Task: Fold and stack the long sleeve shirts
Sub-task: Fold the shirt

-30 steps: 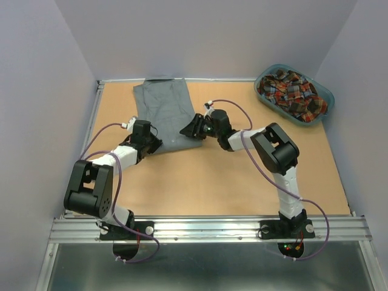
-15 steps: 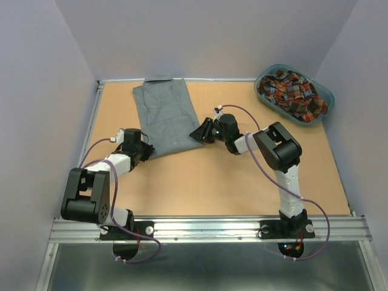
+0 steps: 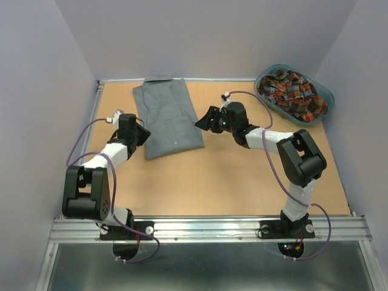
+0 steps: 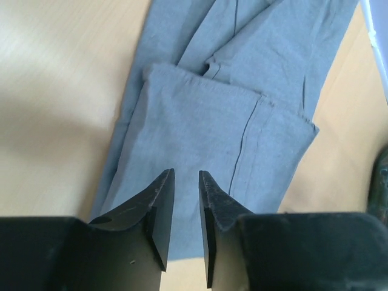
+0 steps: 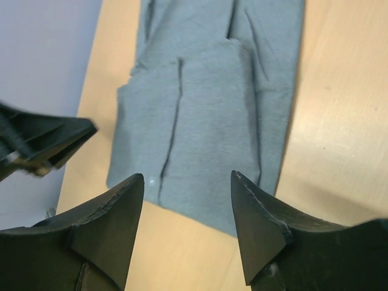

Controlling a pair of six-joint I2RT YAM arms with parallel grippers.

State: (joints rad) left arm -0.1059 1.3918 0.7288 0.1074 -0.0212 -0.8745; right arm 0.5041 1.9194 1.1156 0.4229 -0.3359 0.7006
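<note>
The grey long sleeve shirt [image 3: 167, 115] lies flat on the table at the back left, folded into a long narrow strip. It also shows in the left wrist view [image 4: 200, 127] and the right wrist view [image 5: 206, 109]. My left gripper [image 3: 140, 134] hovers by the strip's near left edge, its jaws [image 4: 186, 176] a narrow gap apart and empty. My right gripper [image 3: 203, 120] hovers just off the strip's right edge, its jaws [image 5: 188, 177] wide open and empty. The plaid shirt [image 3: 291, 94] lies bunched in the basket.
The teal oval basket [image 3: 328, 98] stands at the back right corner. Pale walls close in the back and both sides of the wooden table [image 3: 230, 176]. The left gripper [image 5: 42, 142] shows at the left of the right wrist view.
Both grippers have left the shirt's near end and moved apart: the left one to the left and back, the right one to the right and back. The shirt's near end now lies flat.
</note>
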